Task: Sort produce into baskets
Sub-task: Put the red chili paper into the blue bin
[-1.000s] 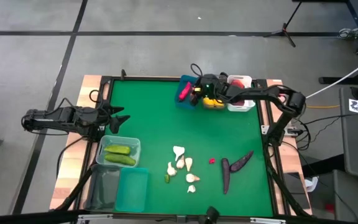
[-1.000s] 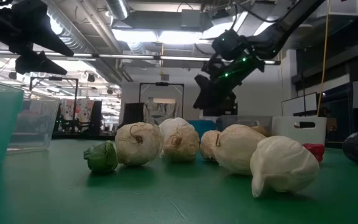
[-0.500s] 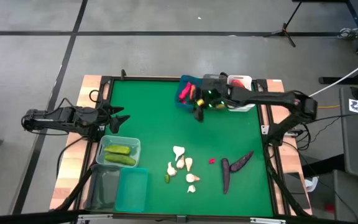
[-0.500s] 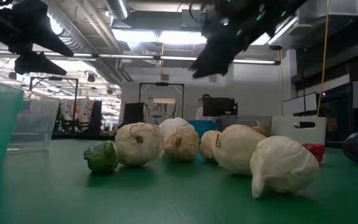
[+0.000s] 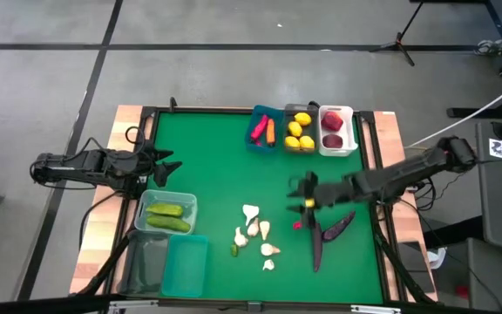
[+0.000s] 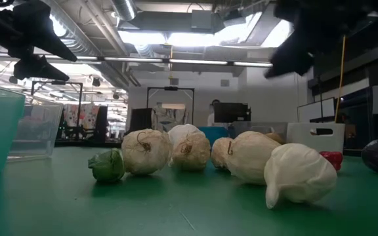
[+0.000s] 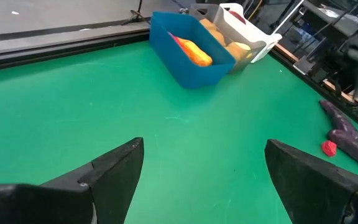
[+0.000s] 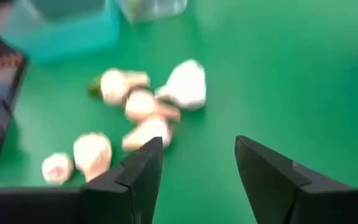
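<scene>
Two eggplants (image 5: pixel 328 234) lie on the green table (image 5: pixel 207 166) just under our right gripper (image 5: pixel 307 192), jaws spread and empty, garlic (image 5: pixel 255 231) nearby. Our left gripper (image 5: pixel 162 166) waits wide open at the table's left edge.

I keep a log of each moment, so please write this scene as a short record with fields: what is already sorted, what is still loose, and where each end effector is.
blue bin: pepper and carrot
middle bin: lemons
white bin: apples
clear bin: cucumbers
loose on mat: garlic, eggplants, a small red piece, a small green piece
right end effector: open, empty, above the mat beside the eggplants
left end effector: open, empty, waiting at the left edge
</scene>
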{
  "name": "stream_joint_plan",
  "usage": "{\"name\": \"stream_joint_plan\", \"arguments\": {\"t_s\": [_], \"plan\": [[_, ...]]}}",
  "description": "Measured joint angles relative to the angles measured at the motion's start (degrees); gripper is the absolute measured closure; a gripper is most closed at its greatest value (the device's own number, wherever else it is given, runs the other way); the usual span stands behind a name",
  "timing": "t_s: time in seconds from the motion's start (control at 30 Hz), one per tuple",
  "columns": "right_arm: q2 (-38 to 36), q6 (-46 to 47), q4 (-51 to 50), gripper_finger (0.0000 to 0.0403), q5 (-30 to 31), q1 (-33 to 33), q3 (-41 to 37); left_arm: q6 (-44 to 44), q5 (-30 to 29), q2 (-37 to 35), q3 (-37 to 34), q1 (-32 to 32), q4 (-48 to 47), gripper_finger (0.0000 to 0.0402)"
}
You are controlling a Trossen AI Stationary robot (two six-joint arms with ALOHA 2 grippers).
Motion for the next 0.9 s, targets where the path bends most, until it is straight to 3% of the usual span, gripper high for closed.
{"name": "stream_joint_plan", "arguments": {"t_s": [0.27, 0.5, 0.9], "plan": [[7.8, 3.9, -1.0, 0.0203, 6.6, 9.1, 0.3, 0.0, 0.0, 0.0, 0.0, 0.0, 0.0, 0.0073], [13.1, 7.0, -1.2, 0.0203, -1.7, 9.9, 0.5, -0.1, 0.0, 0.0, 0.0, 0.0, -0.1, 0.0073], [16.9, 6.8, -8.9, 0.0203, -2.1, 9.9, 1.0, 0.0, 0.0, 0.0, 0.0, 0.0, -0.1, 0.0073]]}}
